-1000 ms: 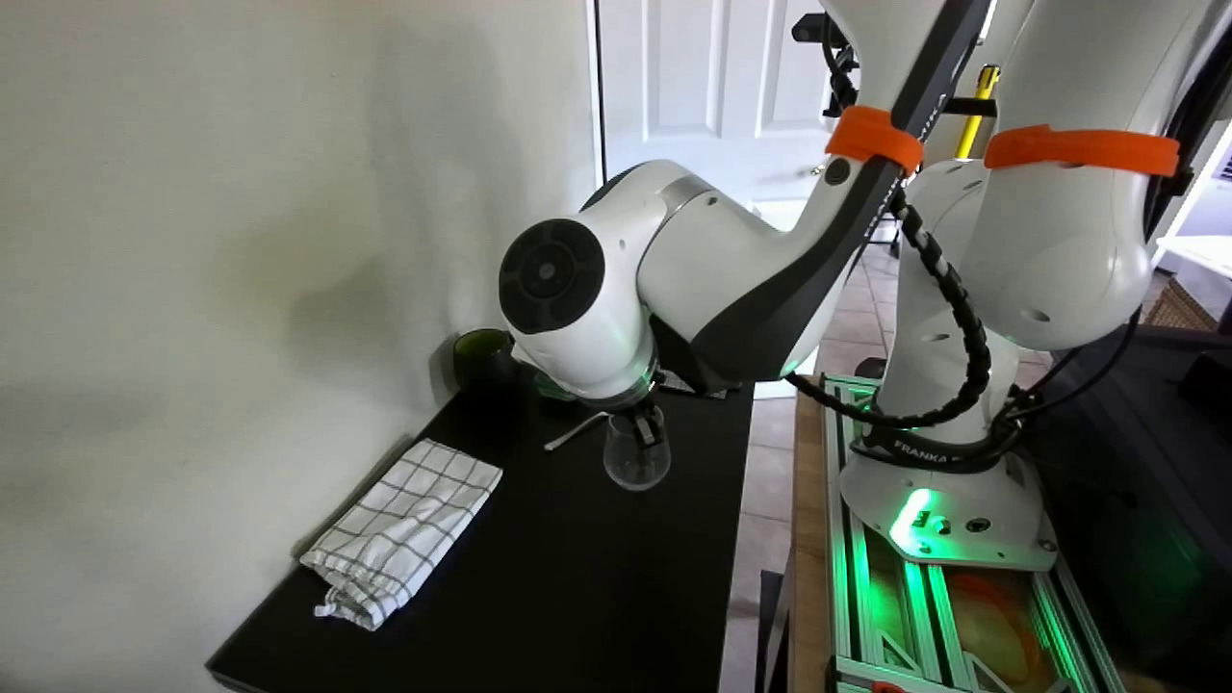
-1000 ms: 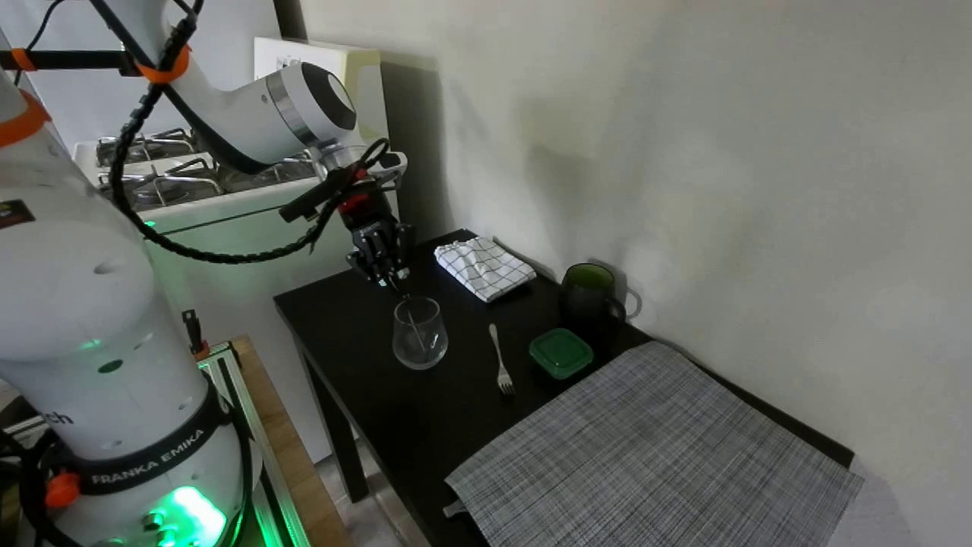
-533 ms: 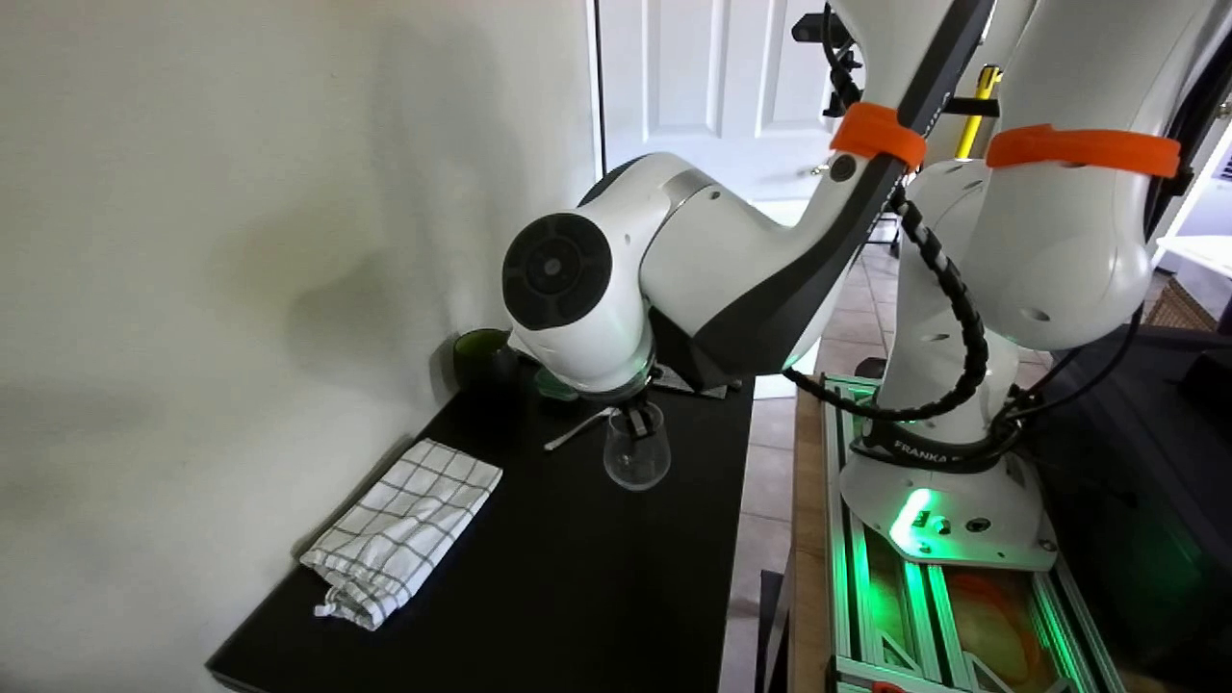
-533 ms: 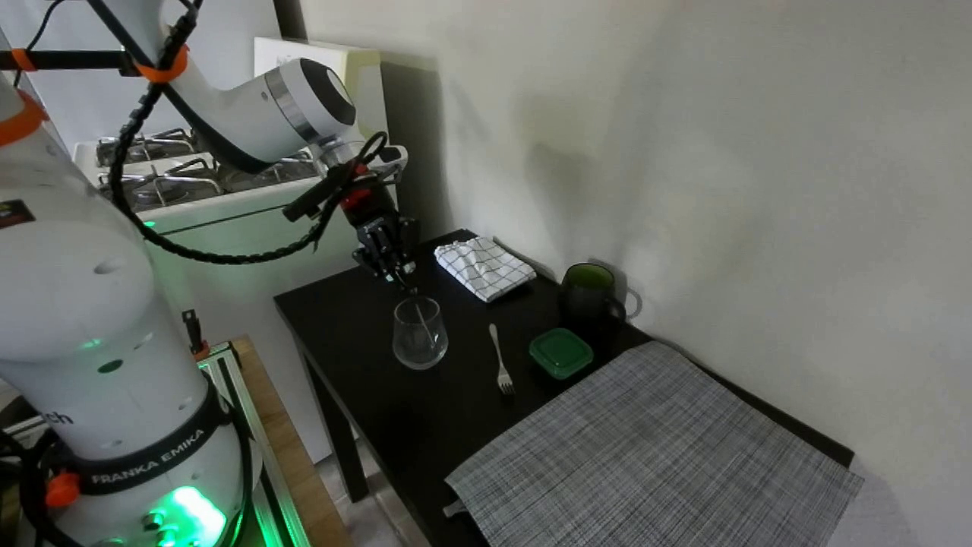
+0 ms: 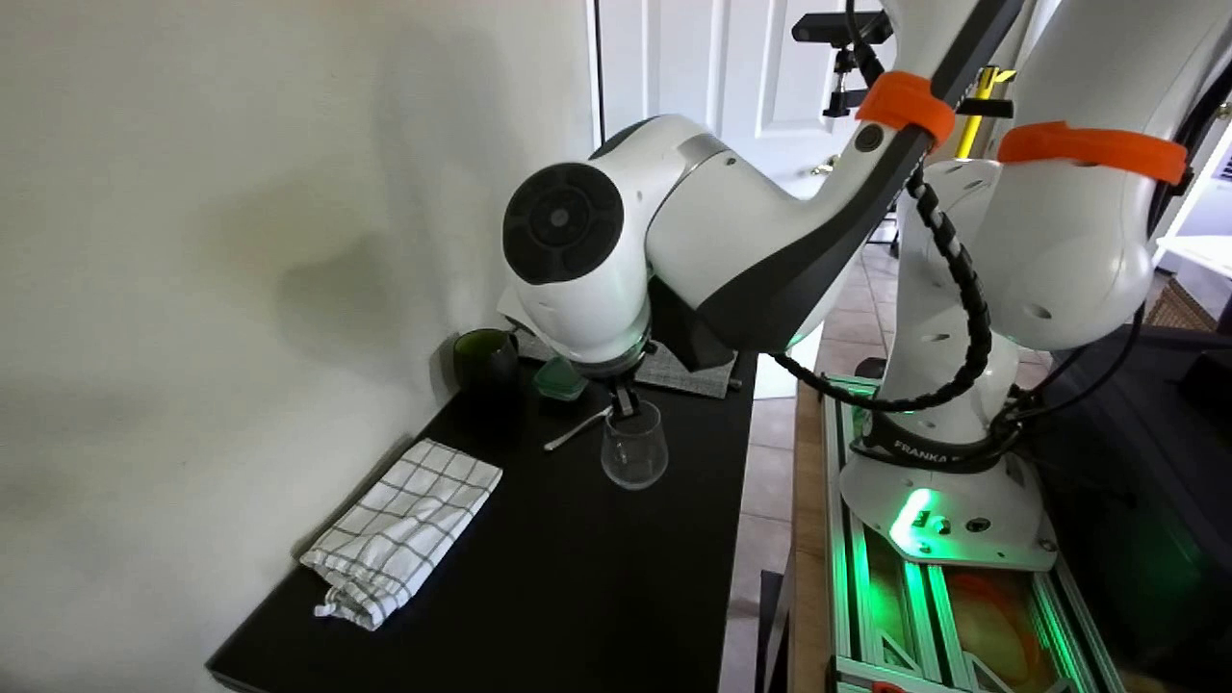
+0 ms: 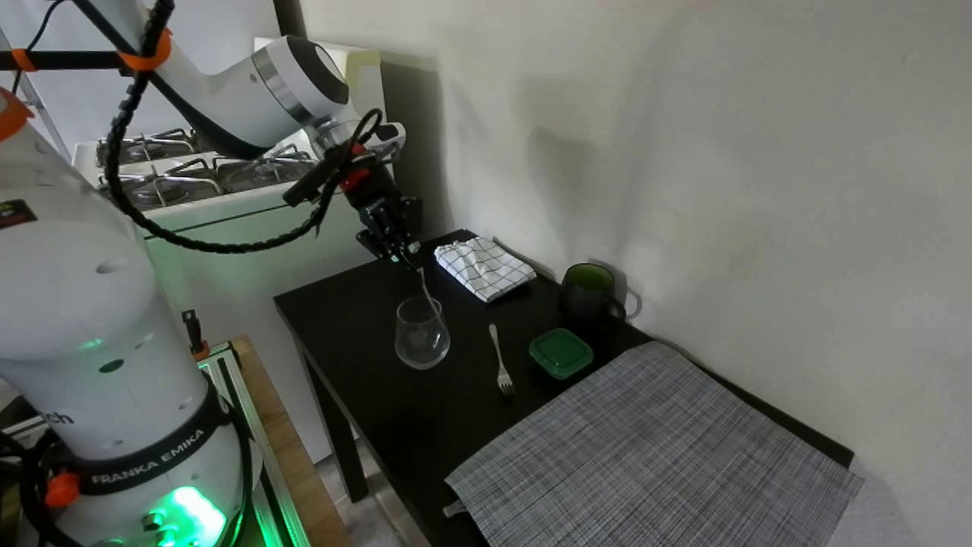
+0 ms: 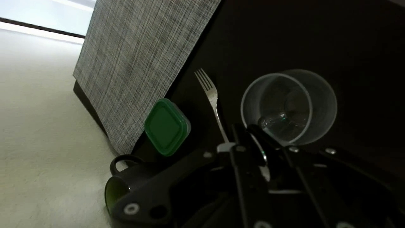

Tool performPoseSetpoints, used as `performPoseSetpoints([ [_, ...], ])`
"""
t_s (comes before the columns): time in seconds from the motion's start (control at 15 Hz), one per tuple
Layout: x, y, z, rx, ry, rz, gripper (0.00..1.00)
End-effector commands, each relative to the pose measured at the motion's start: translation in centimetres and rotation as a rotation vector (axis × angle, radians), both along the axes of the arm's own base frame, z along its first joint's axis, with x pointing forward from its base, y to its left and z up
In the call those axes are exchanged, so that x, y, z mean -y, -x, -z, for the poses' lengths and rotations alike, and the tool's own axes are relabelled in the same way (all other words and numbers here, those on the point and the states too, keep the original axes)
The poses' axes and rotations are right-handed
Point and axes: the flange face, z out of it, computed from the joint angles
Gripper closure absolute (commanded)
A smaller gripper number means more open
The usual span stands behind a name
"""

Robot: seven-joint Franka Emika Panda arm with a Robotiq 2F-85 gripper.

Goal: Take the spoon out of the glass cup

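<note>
The clear glass cup [image 6: 418, 346] stands upright on the black table; it also shows in the wrist view [image 7: 321, 107] and in an exterior view [image 5: 635, 460]. My gripper [image 6: 410, 260] is above the cup's rim, shut on the upper handle of the silvery spoon [image 6: 430, 295]. The spoon slants down from the fingers past the rim; its lower part is in the cup against the side wall. In the wrist view the handle end of the spoon [image 7: 262, 152] shows between the dark fingers [image 7: 243, 127]. The spoon's bowl is hard to make out through the glass.
A fork [image 6: 499, 361] lies beside the cup. Past it are a green-lidded box [image 6: 561, 353], a dark mug [image 6: 587, 296] against the wall and a grey woven mat [image 6: 653, 448]. A checked cloth [image 6: 484, 267] lies along the wall side of the table.
My gripper has risen with the spoon, and more of the handle shows above the rim. The spoon leans more toward the cup's side. The cup has shifted very slightly.
</note>
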Motion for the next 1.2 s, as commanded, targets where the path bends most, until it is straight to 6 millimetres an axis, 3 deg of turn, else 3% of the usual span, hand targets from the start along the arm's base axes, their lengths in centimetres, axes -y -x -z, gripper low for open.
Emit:
performPoseSetpoints([
  [0.0,0.0,1.0,-2.8,0.010,0.000,-0.015,0.97],
  [0.8,-0.5,2.6,-11.1,-0.017,0.019,-0.055,0.97],
  [1.13,1.5,1.0,-11.3,-0.046,0.093,-0.018,0.97],
])
